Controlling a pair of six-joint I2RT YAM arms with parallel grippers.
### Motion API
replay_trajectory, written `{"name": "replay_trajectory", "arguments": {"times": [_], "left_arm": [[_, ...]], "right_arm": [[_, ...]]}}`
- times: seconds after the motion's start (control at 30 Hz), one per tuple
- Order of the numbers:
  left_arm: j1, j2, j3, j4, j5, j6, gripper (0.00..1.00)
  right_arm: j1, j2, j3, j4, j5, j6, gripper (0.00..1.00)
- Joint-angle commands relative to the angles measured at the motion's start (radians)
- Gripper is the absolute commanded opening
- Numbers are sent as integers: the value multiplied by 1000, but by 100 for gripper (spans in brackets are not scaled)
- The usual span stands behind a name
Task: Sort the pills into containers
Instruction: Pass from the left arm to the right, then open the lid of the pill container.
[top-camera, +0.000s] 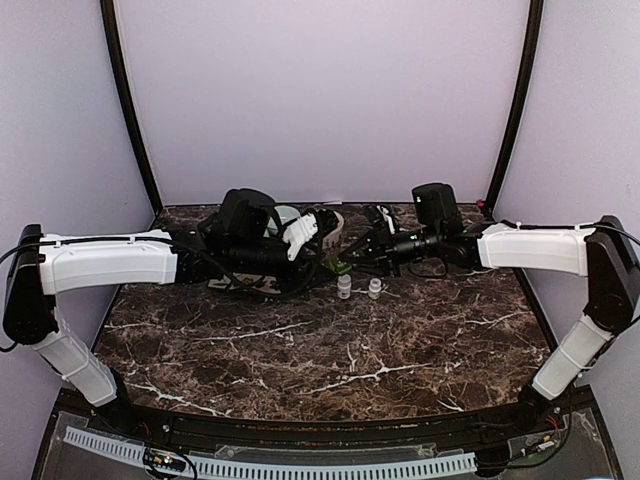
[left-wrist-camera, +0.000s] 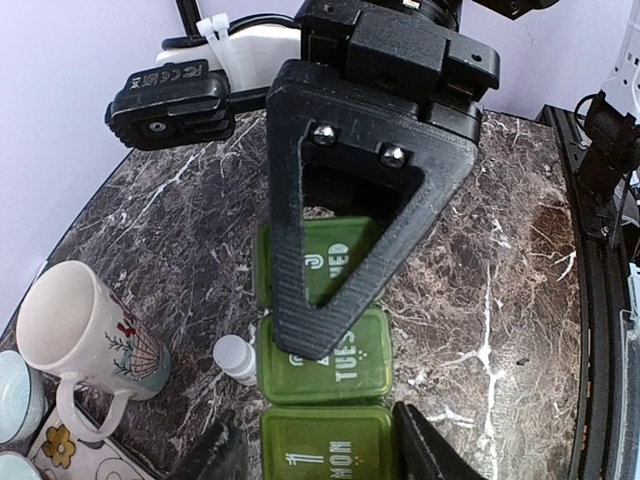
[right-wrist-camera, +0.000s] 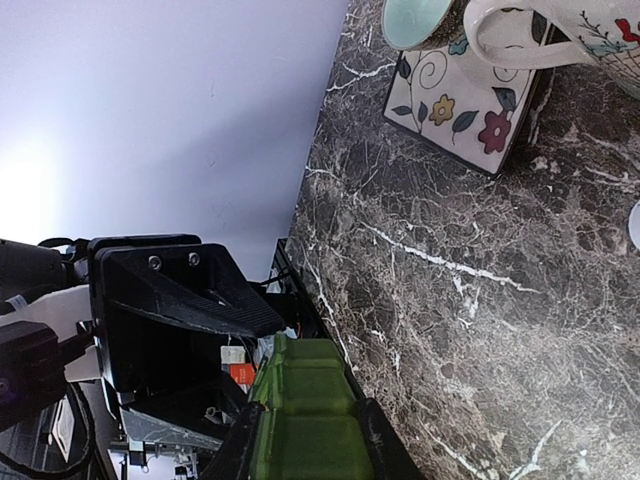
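A green pill organizer with lids marked MON, TUES and WED is held up between the two arms, well above the marble table. My left gripper is open and straddles the MON end; its right finger is against the box and its left finger stands off. My right gripper is shut on the pill organizer, and one of its triangular fingers lies over the TUES and WED lids. Two small white vials stand on the table below. No loose pills show.
One vial stands on the table below the raised organizer. A white patterned mug and a pale blue cup sit by a floral coaster to the left. The black frame post and the walls close in the back.
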Motion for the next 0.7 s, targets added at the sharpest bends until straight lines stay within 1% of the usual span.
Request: {"name": "replay_trajectory", "arguments": {"times": [0.0, 0.4, 0.67], "left_arm": [[0, -46, 25, -9, -32, -13, 52], [1, -62, 13, 25, -147, -14, 52], [3, -37, 22, 8, -194, -14, 52]], "right_arm": [[2, -31, -7, 6, -6, -21, 0], [-4, -22, 2, -21, -5, -50, 0], [-6, -20, 0, -11, -17, -50, 0]]}}
